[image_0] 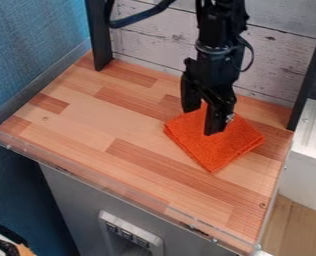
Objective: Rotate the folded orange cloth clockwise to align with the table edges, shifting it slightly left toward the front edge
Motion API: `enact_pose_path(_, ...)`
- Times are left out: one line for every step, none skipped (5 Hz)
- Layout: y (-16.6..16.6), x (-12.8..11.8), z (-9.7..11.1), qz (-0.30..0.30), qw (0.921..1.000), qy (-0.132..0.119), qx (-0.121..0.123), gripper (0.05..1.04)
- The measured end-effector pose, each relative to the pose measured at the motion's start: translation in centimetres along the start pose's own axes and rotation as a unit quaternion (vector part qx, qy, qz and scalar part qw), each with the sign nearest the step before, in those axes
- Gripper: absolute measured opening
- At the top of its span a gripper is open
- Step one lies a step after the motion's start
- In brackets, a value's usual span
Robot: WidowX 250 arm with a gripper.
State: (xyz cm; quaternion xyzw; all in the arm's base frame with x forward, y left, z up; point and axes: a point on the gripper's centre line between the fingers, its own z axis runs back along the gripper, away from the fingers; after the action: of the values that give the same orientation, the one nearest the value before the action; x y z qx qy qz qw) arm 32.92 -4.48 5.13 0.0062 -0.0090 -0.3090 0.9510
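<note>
Your black hand (pixel 201 122) is hanging with fingers parted, not clenched, over an orange cloth (pixel 217 150) that is lying already folded, unlifted, toward the right of the wooden surface (pixel 87 130).

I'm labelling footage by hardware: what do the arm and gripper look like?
The arm is black and jointed, with a thick dark cable and a thin black cable looped beside it. The gripper is also black, with two blocky fingers.

Arm (pixel 217 30): in from top edge | pincer (pixel 202 123): pointing down | fingers (pixel 216 116): apart
</note>
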Motion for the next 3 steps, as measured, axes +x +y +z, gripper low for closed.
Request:
enact_pose_path(-0.9,0.3,-0.4,-0.033,0.9995,-0.003,-0.001,0.958)
enact_pose_path(-1.4,0.9,-0.1,-0.058,0.9981,-0.017,0.002,0.684)
enact_pose_path(-1.7,1.3,-0.1,-0.072,0.9971,-0.024,-0.003,0.381)
